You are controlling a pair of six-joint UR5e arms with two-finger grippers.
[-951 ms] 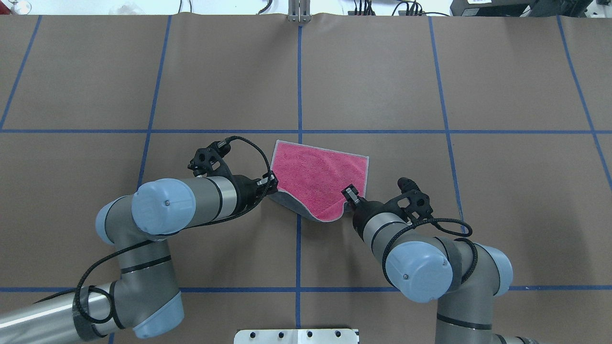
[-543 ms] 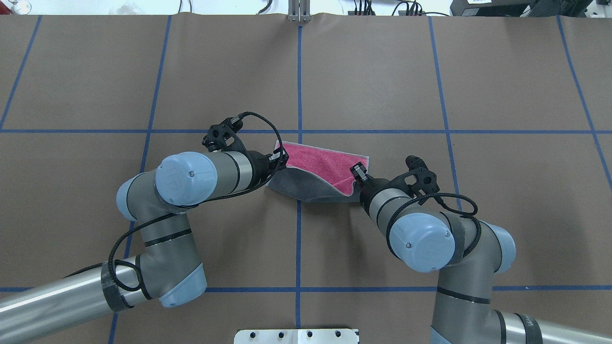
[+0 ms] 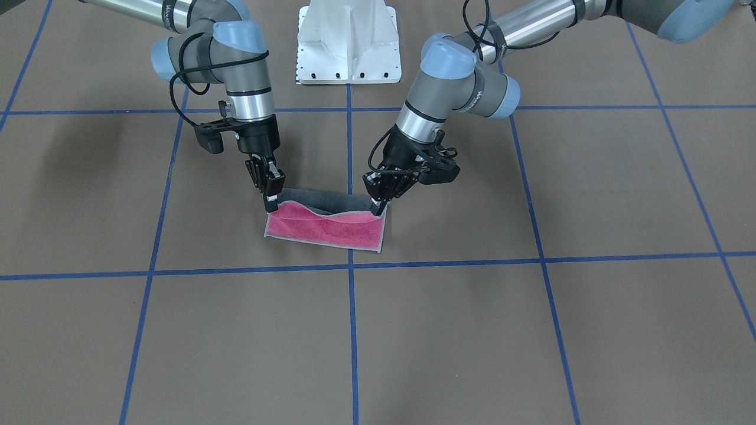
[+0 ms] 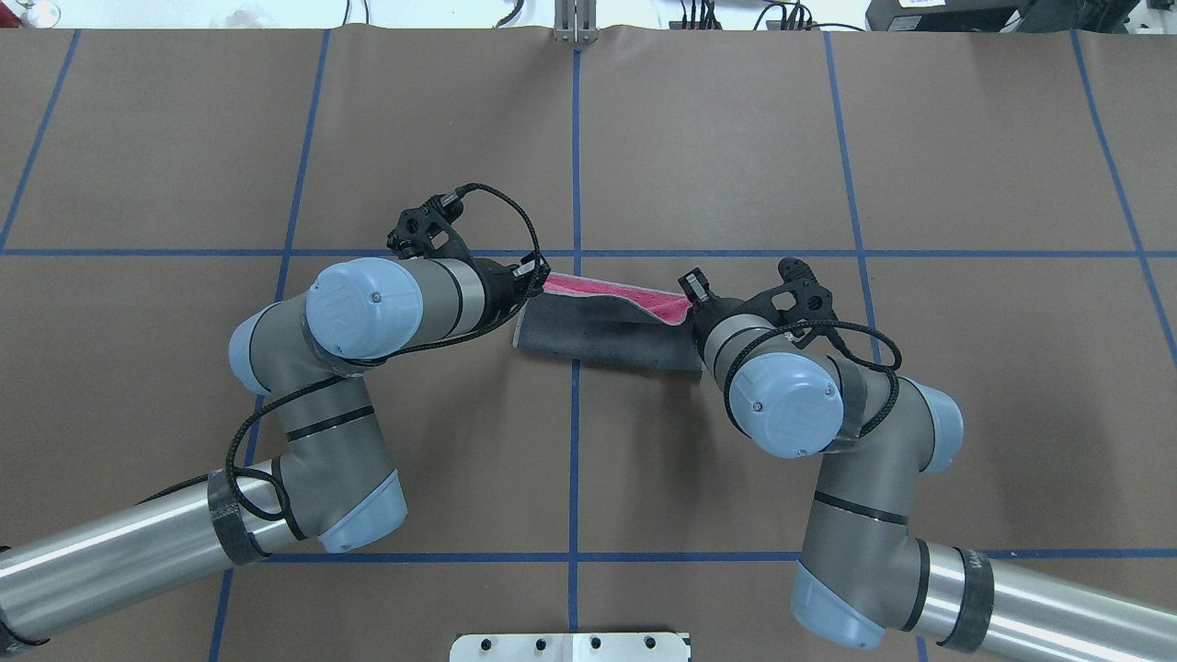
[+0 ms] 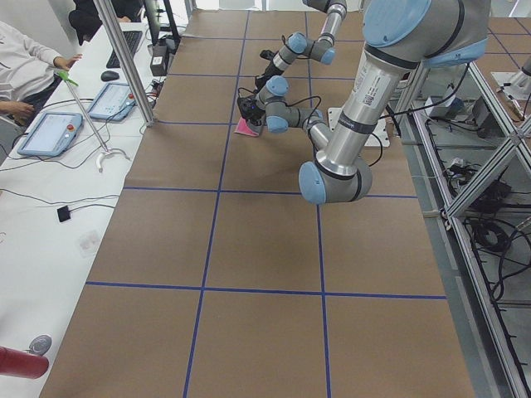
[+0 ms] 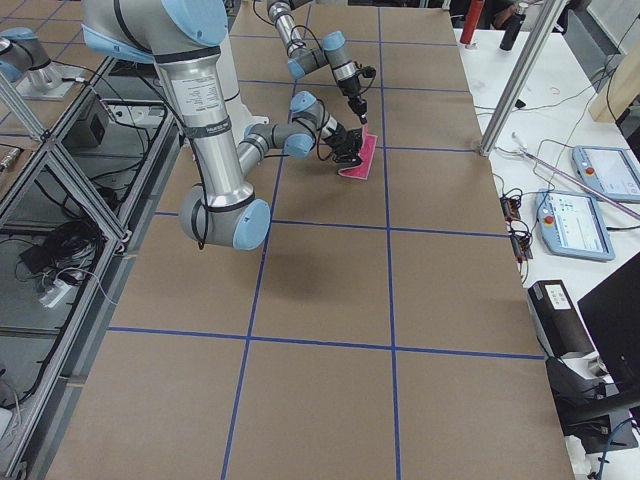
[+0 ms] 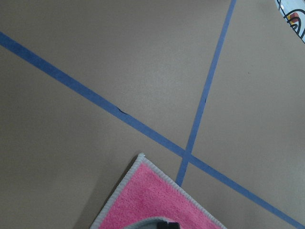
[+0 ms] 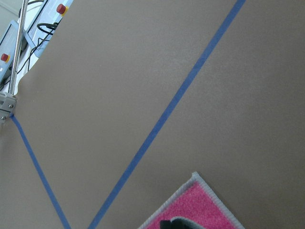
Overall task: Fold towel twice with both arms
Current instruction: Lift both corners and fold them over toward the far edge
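The left gripper point(image 3: 378, 208) is clenched on one raised corner of the towel point(image 3: 331, 234), and the right gripper point(image 3: 270, 202) grasps the other. The towel sits just above centre frame, its grey face arching over the pink. Lettering on the right arm point(image 3: 172, 10), upper left, is too small to read.

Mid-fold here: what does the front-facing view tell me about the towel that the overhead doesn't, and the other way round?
Front-facing only: a broad pink band of the towel not yet covered, and the carried edge sagging between the two grips. Overhead only: the dark grey face spread wide, its folded edge lying toward the robot, with the pink cut to a sliver. Both: the left pincer and the right pincer each shut on a corner, and the towel straddling a blue tape line.
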